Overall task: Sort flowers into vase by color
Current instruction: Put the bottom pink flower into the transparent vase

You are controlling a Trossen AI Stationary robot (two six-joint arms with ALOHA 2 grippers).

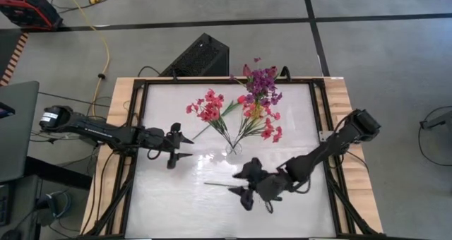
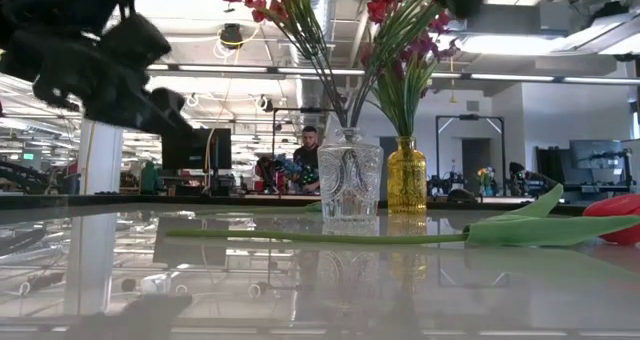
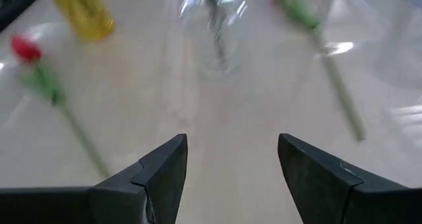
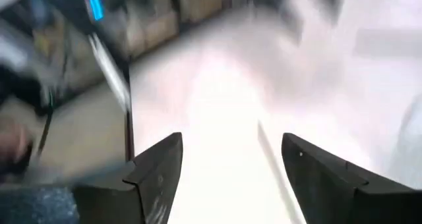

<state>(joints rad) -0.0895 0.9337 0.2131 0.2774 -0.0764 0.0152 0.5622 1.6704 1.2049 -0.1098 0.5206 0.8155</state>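
A red tulip lies flat on the glossy table, with its green stalk (image 1: 220,186) near my right gripper and its stalk (image 2: 320,237) and red bud (image 2: 615,220) plain in the low view. A clear glass vase (image 1: 233,150) (image 2: 350,185) holds red flowers (image 1: 206,109). An amber vase (image 2: 407,175) behind it holds purple flowers (image 1: 260,81) and some red ones. My right gripper (image 1: 242,187) (image 4: 231,151) is open above the tulip's bud end, off the table. My left gripper (image 1: 186,147) (image 3: 232,151) is open, left of the clear vase. The left wrist view shows another red bud (image 3: 25,49) on a green stalk.
The table top has a raised wooden frame (image 1: 123,120) and dark rails along its sides. A dark box (image 1: 198,56) stands past the far edge. Beyond the table the low view shows a room with a person (image 2: 310,155) seated at screens.
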